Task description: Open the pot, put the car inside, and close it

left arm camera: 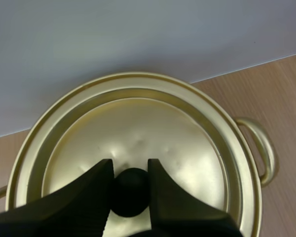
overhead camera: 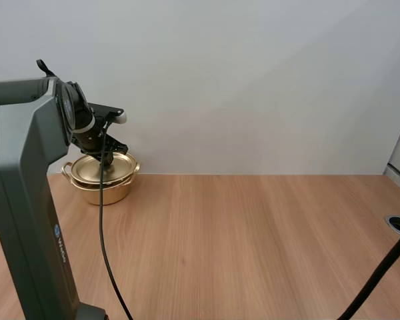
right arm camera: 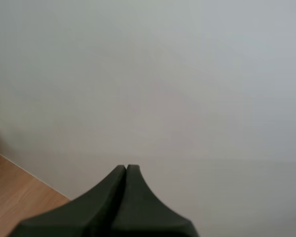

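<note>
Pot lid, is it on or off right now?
On: the lid sits level inside the pot rim, left gripper pinching its black knob.

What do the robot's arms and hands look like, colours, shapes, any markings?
The left arm is dark grey and boxy, with a round blue logo and white lettering below it. The left hand has two matt black fingers, broad at the base, tapering to the tips. The right hand is the same black wedge shape.
</note>
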